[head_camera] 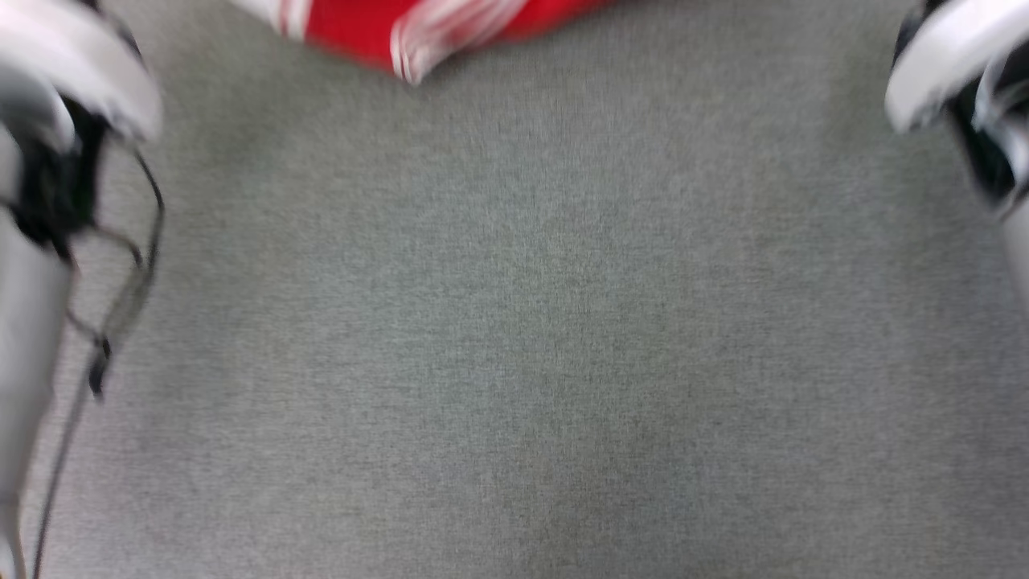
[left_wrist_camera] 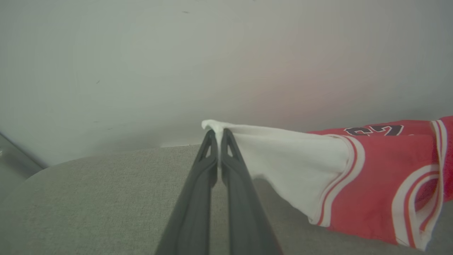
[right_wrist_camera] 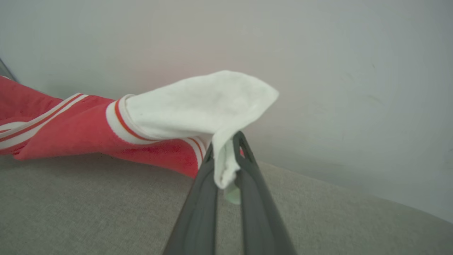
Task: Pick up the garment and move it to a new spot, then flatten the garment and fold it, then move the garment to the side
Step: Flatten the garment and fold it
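Observation:
The garment (head_camera: 418, 28) is a red T-shirt with white sleeves and red-and-white stripe trim; in the blurred head view its lower edge shows at the top. In the left wrist view my left gripper (left_wrist_camera: 219, 136) is shut on the tip of a white sleeve (left_wrist_camera: 290, 156), and the red body (left_wrist_camera: 375, 191) with dark lettering stretches to the right above the grey surface. In the right wrist view my right gripper (right_wrist_camera: 226, 152) is shut on the other white sleeve (right_wrist_camera: 198, 102), which drapes over the fingers, with red cloth (right_wrist_camera: 70, 131) trailing left.
A grey fabric-covered surface (head_camera: 514, 338) spreads under everything. Pale forearms stand at the far left (head_camera: 72, 88) and far right (head_camera: 957, 56) of the head view, with dark cables (head_camera: 120, 305) by the left one. A pale wall (left_wrist_camera: 141, 63) rises behind the surface's far edge.

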Controlling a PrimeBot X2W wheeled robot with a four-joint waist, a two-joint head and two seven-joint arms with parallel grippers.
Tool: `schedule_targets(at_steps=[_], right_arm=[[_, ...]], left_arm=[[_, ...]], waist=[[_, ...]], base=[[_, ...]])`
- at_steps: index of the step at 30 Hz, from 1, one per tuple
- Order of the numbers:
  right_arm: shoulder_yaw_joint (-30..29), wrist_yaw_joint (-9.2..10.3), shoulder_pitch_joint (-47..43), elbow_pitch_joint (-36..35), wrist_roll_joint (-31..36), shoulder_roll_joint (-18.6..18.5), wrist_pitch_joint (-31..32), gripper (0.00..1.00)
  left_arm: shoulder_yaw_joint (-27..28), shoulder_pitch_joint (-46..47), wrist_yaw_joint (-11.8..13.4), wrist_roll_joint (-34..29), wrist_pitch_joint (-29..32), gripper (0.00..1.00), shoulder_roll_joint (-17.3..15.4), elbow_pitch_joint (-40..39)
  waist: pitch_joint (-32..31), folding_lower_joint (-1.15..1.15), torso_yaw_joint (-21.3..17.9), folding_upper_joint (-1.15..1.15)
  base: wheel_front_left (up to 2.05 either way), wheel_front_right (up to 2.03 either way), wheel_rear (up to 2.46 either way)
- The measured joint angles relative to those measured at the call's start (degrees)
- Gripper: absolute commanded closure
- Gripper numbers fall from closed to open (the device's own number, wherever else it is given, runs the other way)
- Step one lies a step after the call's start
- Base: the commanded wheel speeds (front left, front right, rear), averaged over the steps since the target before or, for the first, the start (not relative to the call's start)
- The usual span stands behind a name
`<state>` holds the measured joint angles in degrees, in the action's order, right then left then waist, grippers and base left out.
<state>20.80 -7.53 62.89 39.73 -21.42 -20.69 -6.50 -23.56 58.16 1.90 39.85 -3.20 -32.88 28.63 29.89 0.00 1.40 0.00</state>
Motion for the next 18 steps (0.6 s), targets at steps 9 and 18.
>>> schedule_targets(at_steps=[9, 18], right_arm=[[8.88, -0.01, -18.76, -7.33, -9.21, -8.86, 3.75, 1.00], [11.41, -0.02, -32.57, -14.50, -15.79, -15.03, 6.64, 1.00]], left_arm=[[-2.43, -22.10, 2.96, 1.20, 0.52, 1.00, -3.52, -4.27], [-3.32, -40.78, 5.13, 4.53, 2.55, 1.00, -7.68, -12.43]], waist=[[-10.07, -0.01, 0.31, 0.00], [-18.13, -0.02, 0.25, 0.00]], base=[[0.00, 0.00, 0.00], [0.00, 0.00, 0.00]])
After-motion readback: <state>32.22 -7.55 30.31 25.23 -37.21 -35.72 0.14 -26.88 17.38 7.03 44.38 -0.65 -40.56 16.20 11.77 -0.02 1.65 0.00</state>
